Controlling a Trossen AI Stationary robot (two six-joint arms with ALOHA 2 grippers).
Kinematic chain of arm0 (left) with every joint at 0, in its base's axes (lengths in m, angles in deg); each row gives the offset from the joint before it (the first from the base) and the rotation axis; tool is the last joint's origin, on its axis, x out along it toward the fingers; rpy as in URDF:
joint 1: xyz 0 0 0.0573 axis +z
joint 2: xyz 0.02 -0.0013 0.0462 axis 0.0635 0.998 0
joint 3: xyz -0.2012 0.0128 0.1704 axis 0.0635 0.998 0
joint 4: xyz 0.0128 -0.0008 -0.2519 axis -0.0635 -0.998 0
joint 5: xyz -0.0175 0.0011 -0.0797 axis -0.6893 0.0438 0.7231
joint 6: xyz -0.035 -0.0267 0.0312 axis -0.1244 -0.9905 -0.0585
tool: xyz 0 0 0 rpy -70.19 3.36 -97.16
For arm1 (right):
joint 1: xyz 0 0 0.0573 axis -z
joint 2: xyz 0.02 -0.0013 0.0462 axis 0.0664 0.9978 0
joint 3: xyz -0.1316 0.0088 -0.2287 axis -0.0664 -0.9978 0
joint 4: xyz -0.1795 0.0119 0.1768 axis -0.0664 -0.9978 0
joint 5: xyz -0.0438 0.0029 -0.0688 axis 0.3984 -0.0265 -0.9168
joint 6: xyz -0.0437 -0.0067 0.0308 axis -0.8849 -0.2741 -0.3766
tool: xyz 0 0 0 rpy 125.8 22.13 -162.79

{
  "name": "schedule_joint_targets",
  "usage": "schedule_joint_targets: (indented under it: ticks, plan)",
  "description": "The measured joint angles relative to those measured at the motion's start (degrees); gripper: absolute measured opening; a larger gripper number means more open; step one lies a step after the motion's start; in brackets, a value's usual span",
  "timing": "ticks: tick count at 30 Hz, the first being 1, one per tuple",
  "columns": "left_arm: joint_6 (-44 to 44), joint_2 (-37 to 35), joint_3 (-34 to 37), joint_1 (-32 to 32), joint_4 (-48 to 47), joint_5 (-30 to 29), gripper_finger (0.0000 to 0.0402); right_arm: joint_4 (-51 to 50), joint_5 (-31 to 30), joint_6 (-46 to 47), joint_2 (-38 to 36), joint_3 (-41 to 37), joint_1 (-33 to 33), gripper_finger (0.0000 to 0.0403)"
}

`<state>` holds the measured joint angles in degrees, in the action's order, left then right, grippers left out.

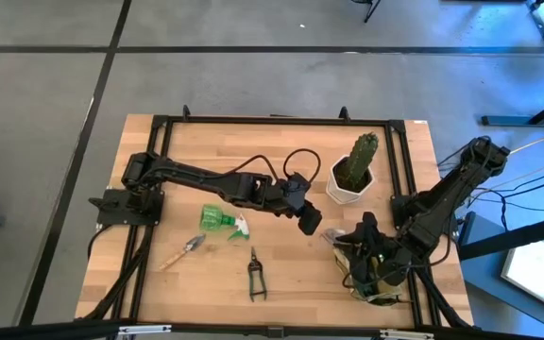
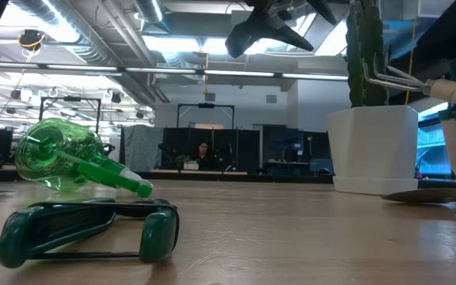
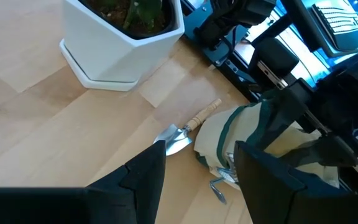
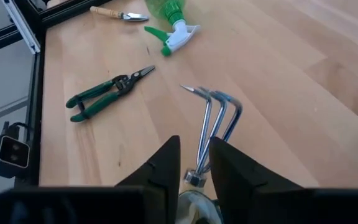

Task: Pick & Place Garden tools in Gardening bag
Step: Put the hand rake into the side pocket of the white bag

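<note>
Nearest the low camera lie the green-handled pruning shears (image 2: pixel 85 229), flat on the worktop (image 1: pixel 281 274), handles toward the lens; from above they sit in the front middle of the board, well apart from everything else. Just behind them the green spray bottle (image 1: pixel 223 221) lies on its side, its white nozzle pointing toward the shears. Left of it rests a silver trowel with a wooden handle (image 1: pixel 181 251). The gardening bag (image 1: pixel 371 274), khaki fabric with dark green trim, stands at the front right corner, a second trowel (image 3: pixel 188 127) lying just beside it with its blade pointing away from the bag. The right gripper (image 4: pixel 194 165) hangs directly over the bag's mouth, its jaws close together around the shank of a bent-pronged metal hand rake (image 4: pixel 213 121) whose tines stick out over the wood. The left gripper (image 3: pixel 194 177) hovers mid-board near the bag, jaws spread and holding nothing. The cactus (image 1: pixel 362 156) in its white hexagonal pot (image 1: pixel 348 189) stands behind the bag, close to both arms. In the low view the right edge of the picture cuts off most of the bag.
</note>
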<state>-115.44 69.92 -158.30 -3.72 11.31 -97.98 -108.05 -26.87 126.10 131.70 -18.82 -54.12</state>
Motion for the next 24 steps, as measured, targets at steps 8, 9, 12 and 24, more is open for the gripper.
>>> schedule_joint_targets:
  ticks: [8, 9, 12, 24]
  plan:
    - [-0.4, 0.0, 0.0, -0.2, -0.1, 5.0, 0.0182, -0.2, 0.0, 0.0, -0.8, 0.0, -0.1, 0.0085]
    - [-0.5, 0.0, 0.0, -0.5, -0.1, 5.0, 0.0177, -0.2, 0.0, 0.0, -1.1, 0.0, -0.1, 0.0085]
    - [-0.5, 0.0, 0.0, -1.2, -0.5, 5.8, 0.0136, -0.2, 0.0, -0.2, -2.6, 0.0, -0.1, 0.0085]
    - [-8.1, -0.8, 17.3, -2.3, 26.2, 8.9, 0.0002, -0.2, -2.0, -2.8, -10.3, 0.0, -1.5, 0.0085]
